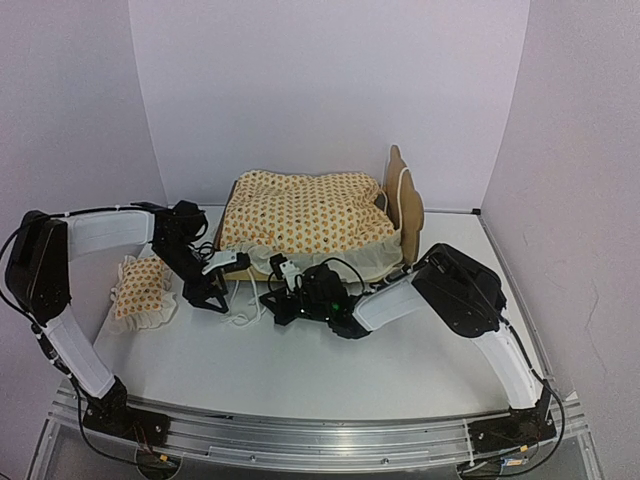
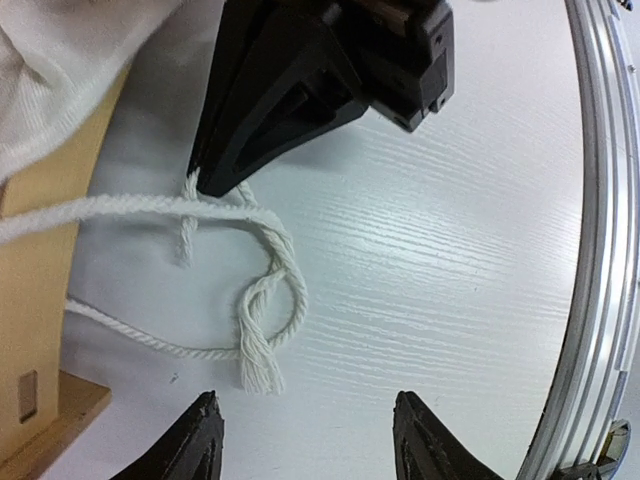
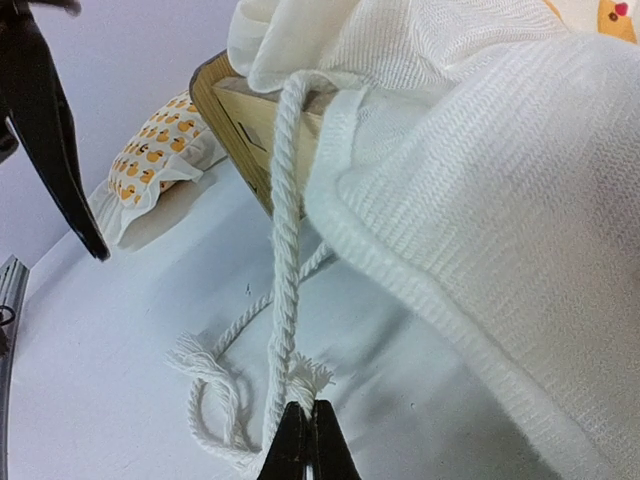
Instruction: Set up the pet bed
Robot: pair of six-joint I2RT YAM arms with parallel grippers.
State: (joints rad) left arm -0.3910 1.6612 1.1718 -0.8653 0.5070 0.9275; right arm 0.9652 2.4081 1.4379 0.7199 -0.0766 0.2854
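We hold the cord (image 3: 285, 250) clamped in our right pincer (image 3: 305, 412); our left pincer (image 2: 305, 408) stands part-open above the loop (image 2: 288, 300). A hard tug could undo it or drag the pet bed (image 1: 300, 215).

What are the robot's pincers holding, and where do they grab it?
The right pincer pinches the white cord near one end. The left pincer is open, holding nothing.
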